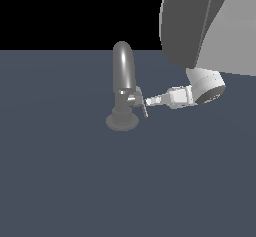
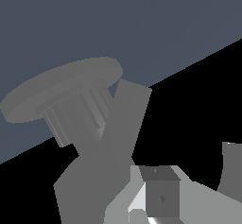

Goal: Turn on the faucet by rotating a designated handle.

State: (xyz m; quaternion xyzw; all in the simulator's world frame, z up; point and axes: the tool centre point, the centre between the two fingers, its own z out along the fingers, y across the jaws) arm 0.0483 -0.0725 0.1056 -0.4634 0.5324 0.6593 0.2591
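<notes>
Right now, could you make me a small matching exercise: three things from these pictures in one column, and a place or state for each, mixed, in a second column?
Things:
1. faucet
2. handle
3. gripper

Places or states:
A. reaches in from the exterior view's right, tip next to the handle
B. stands upright on a round ribbed base
C. sticks out from the faucet's lower body toward the gripper

Pairs: 1-B, 2-C, 3-A

Flat, matte slate-blue floor [image 1: 65, 181] extending across the lower scene to a straight horizon; uniform black background [image 1: 75, 11] above. Wrist view: same floor [image 2: 142, 20] bordered by black.
</notes>
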